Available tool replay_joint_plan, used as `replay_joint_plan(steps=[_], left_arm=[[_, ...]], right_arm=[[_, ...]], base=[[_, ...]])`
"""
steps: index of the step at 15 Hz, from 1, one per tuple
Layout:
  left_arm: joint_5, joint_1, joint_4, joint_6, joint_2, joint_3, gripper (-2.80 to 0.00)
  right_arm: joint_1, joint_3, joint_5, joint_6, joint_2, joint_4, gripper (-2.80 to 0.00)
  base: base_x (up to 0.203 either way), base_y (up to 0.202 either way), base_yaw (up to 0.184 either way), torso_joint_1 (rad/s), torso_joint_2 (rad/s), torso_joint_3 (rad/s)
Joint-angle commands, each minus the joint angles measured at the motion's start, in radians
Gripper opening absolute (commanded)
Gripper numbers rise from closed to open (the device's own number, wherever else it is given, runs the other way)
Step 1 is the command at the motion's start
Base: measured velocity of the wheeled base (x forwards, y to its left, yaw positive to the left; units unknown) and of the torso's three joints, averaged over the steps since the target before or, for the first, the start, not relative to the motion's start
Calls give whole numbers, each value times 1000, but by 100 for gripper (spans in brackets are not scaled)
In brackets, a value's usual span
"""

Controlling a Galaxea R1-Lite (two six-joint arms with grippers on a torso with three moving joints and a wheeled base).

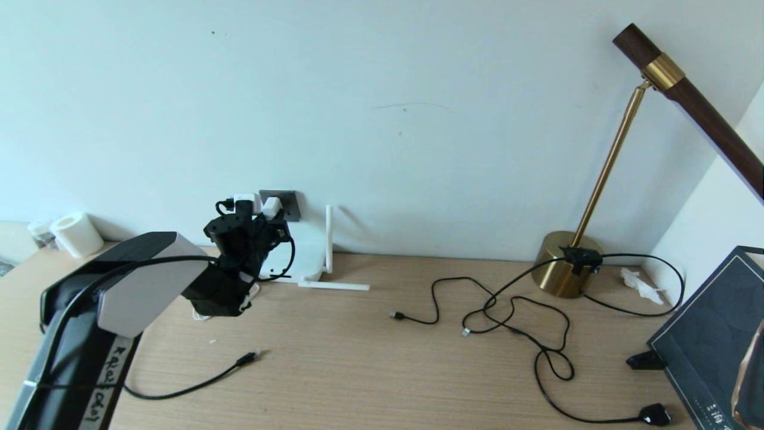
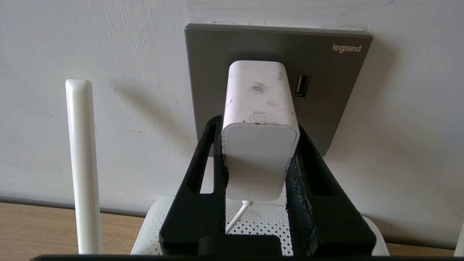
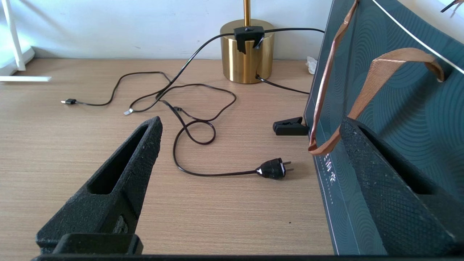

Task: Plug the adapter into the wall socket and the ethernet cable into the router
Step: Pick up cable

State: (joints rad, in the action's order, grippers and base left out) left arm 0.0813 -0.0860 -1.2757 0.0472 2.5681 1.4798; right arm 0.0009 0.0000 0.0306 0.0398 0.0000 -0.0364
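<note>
The left gripper held the adapter, its jaws pinching the white body on both flanks, front end against the wall socket above the router. Whether the pins were fully seated could not be determined. To complete this step well, the push should run straight into the plate, without twist, until the body sits flush; only then should the jaws release. The right gripper was parked over the counter, jaws spread and empty. Counted: one adapter, one socket plate, one router with two antennas visible, one ethernet cable lying unplugged on the counter.
</note>
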Motion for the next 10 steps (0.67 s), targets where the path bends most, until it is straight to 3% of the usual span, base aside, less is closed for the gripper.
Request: replay_joint_plan(steps=[1,10], left_arm=[[2,0,0,0,0,1,-280],[2,0,15,0,6,19,-280]], right_arm=[[-1,11,0,0,0,0,0],[1,11,0,0,0,0,0]], base=[[0,0,0,0,0,0],[0,0,0,0,0,0]])
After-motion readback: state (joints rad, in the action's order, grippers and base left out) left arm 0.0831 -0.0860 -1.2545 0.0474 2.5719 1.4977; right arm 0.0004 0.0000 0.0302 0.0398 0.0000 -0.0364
